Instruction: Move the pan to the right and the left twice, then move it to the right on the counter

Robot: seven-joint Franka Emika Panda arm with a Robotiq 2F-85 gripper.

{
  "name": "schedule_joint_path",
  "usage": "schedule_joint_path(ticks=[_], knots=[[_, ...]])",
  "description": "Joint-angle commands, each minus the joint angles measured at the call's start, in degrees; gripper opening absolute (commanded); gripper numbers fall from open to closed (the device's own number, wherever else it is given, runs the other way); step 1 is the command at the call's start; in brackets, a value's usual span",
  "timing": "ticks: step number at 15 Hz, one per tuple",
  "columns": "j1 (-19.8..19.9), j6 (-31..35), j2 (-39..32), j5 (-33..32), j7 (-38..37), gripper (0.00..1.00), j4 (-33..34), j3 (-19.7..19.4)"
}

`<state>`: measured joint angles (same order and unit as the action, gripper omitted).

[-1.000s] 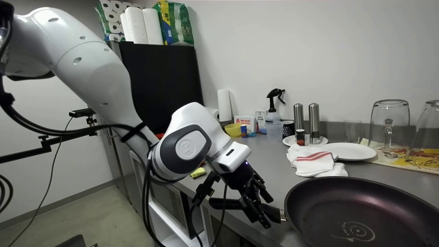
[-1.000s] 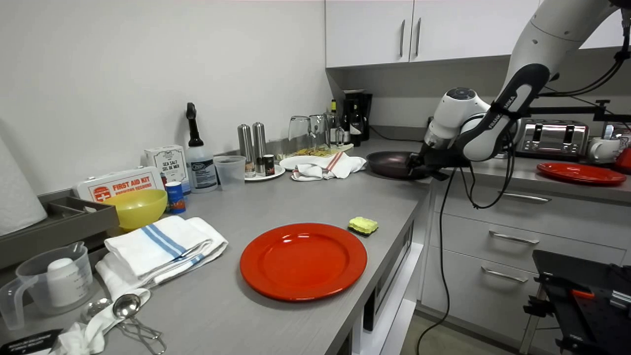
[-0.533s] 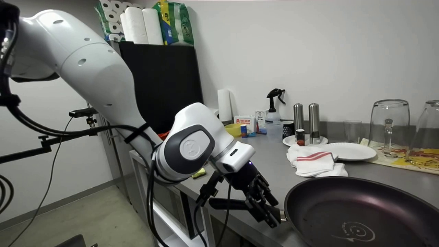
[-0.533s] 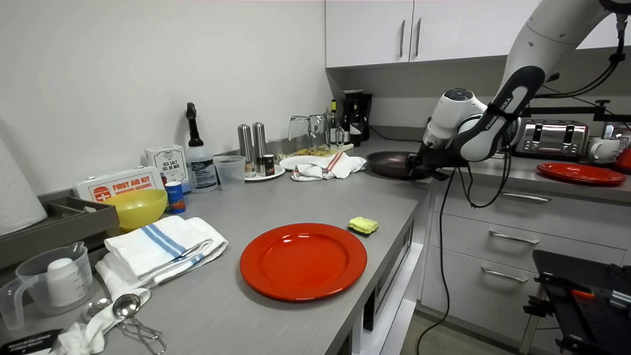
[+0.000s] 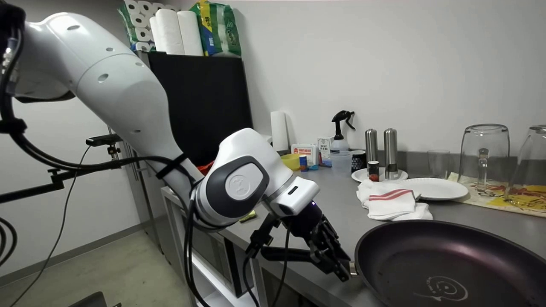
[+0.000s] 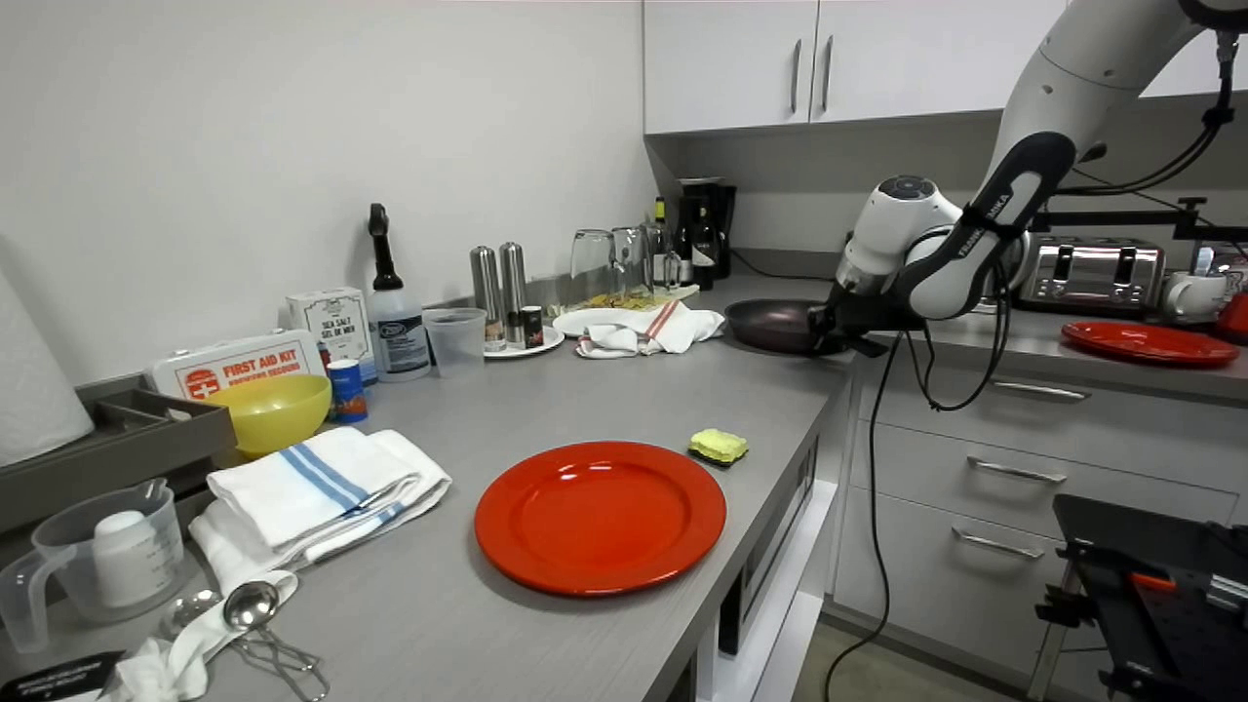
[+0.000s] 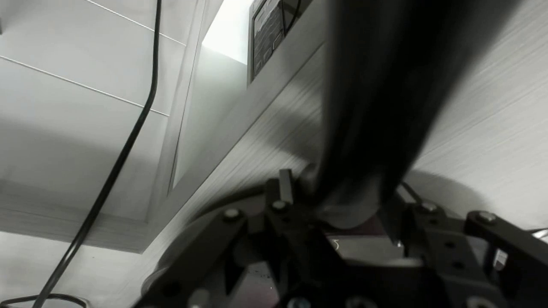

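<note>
- Nearest the lens in the wrist view, the handle (image 7: 376,107) is a broad dark blur running up the frame from the pan (image 5: 409,264), leaning a little right, at a slant to the front edge of the counter (image 6: 546,409)
- The gripper (image 5: 344,267) has a finger (image 7: 286,186) on either side of that handle, close to the pan; whether both press on it I cannot tell
- In an exterior view the handle's free end points left, its long axis almost level across the frame; in an exterior view it cannot be told from the black wrist parts (image 6: 877,314) around it
- The pan rests on the counter near that edge, just beside a white towel with red stripes (image 5: 388,207); the wrist view gives only bits of it between finger links
- Further along, a yellow sponge (image 6: 719,446) shows in both exterior views, a red plate (image 6: 600,517) shows whole in an exterior view
- Farthest, in an exterior view, paper rolls (image 5: 168,32) on a tall black unit (image 5: 204,106); in an exterior view, a toaster (image 6: 1092,273)
</note>
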<state>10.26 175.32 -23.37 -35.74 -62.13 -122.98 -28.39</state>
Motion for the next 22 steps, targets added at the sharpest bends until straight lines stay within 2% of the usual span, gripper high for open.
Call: schedule_joint_path(ticks=[1, 11, 22], knots=[[1.1, 0.8, -1.5, 0.6, 0.5, 0.23, 1.6, 0.7], [1.6, 0.8, 2.5, 0.0, 1.8, 0.23, 0.5, 2.7], [0.8, -4.6, 11.0, -0.7, 3.2, 0.23, -0.4, 4.7]])
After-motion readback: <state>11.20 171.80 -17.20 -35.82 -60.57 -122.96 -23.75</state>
